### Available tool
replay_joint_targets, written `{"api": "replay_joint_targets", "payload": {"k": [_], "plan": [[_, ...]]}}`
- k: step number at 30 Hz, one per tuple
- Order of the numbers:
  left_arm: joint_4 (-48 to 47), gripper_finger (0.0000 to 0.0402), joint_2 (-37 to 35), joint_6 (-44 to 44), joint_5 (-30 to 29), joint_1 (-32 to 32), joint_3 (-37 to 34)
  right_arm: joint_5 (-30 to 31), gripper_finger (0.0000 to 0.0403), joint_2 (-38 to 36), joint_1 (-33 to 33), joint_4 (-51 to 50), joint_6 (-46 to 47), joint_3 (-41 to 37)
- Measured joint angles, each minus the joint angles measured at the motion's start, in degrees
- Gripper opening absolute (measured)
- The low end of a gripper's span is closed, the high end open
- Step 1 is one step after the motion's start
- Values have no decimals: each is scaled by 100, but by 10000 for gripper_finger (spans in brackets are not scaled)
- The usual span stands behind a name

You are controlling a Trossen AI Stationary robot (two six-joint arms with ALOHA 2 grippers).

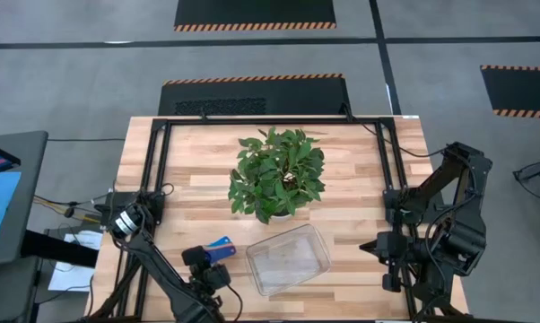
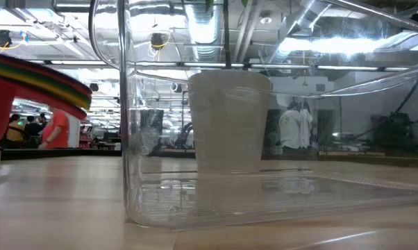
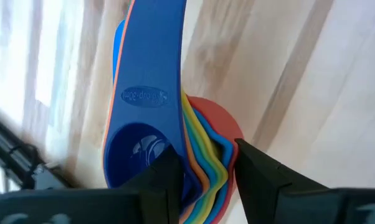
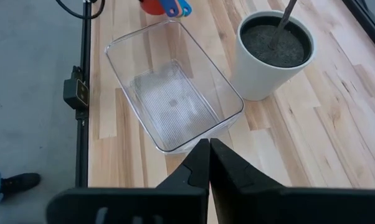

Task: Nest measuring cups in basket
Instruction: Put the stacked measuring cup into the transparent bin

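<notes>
Measuring cups of coloured plastic [image 3: 175, 143] sit already nested in one stack, the blue one with its long flat handle innermost and yellow, orange, green and red rims fanned beneath it, and the whole stack is pinched between the two dark fingers of the left hand [image 3: 203, 171], which is closed partway on the bunched rims just above the worktop. Going by size, the light wooden plank worktop [image 1: 360, 179] carries everything, framed by black rails. At its middle stands the leafy green potted plant [image 1: 277, 172] in a white round pot, whose dark soil shows in the right wrist view. Just in front of the plant, toward the near edge, lies the clear rectangular plastic basket [image 1: 288, 259] with low walls and rounded corners, set at a slant to the worktop's edges; it holds no cups. The stack of cups hangs just beside the basket's left end, apart from it, and in the low view its red and striped rims show at the far left, outside the basket's wall. The right hand [image 4: 209, 158] hovers over the worktop's right side, well apart from the basket and pointing toward it, its two fingers pressed together with nothing between them. Beyond the worktop, in the low view, people stand in the room behind.
</notes>
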Motion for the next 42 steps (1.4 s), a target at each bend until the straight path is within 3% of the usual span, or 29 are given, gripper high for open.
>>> {"api": "replay_joint_targets", "payload": {"k": [15, 29, 42], "plan": [[-69, 102, -7, 494, 162, 84, 798, -49, 27, 0, 0, -4, -1, 0], [-66, 102, -153, 646, 68, 216, 837, -107, 27, 0, 0, 13, 0, 0], [-78, 102, -420, 1194, -137, 740, 881, -107, 27, 0, 0, 15, -1, 0]]}}
